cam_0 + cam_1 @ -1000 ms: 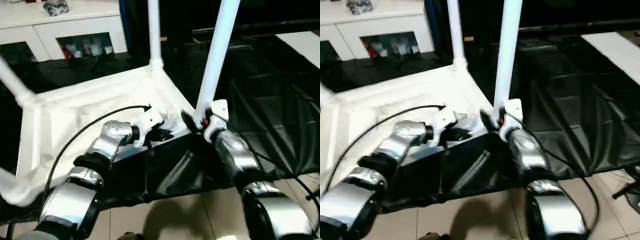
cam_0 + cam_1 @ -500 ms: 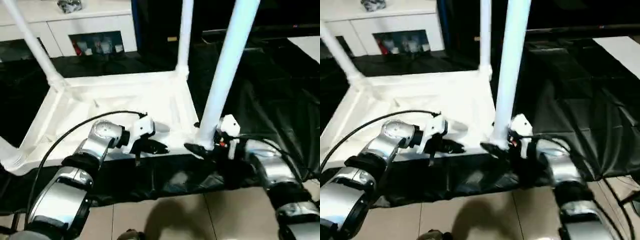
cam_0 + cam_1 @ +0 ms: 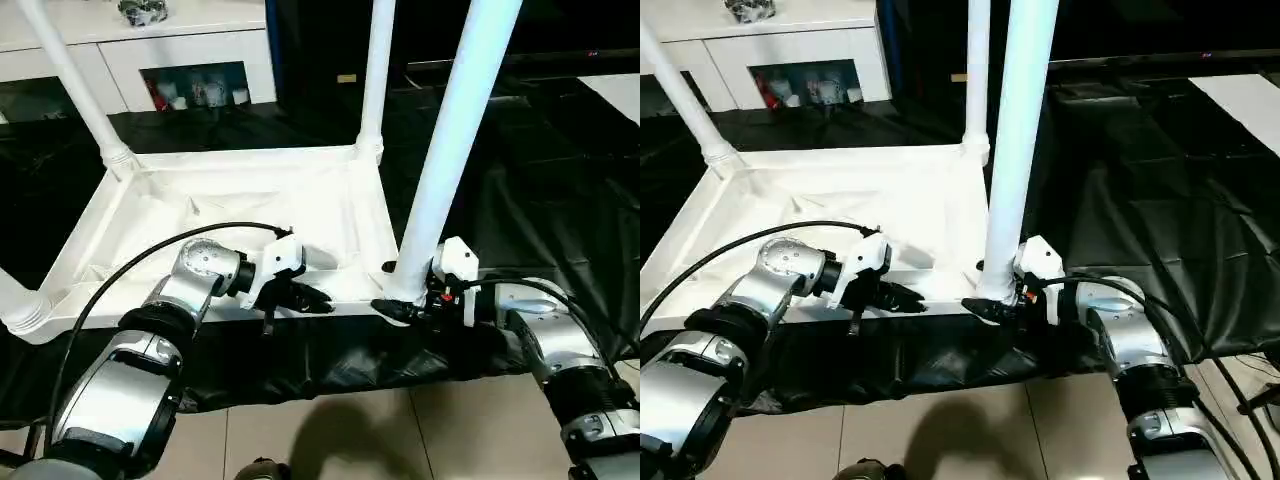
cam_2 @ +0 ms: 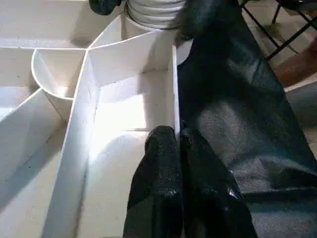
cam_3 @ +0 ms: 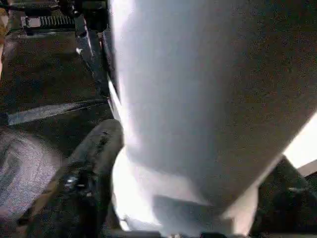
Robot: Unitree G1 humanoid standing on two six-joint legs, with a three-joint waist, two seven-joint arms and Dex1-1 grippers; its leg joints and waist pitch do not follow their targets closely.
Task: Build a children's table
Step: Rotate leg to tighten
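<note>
Your tabletop (image 3: 250, 200) lay upside down on the black-draped surface (image 3: 560, 200). Left gripper (image 4: 178, 135) fingers were pinched shut on its near rim; right gripper (image 3: 392, 292) fingers straddled the near-right leg (image 3: 450, 150) base, grip unclear. Risk: a sideways push could lever that leg out of its socket. Only your right wrist view showed one finger (image 5: 89, 168) against the flare.

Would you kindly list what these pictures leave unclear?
- Tops of the legs: cut off by the upper edge in the head views.
- Whether the near leg is fully seated: right claw covers its base.
- Cabinet contents: too small.
- Fourth corner socket: cropped at the edge.
</note>
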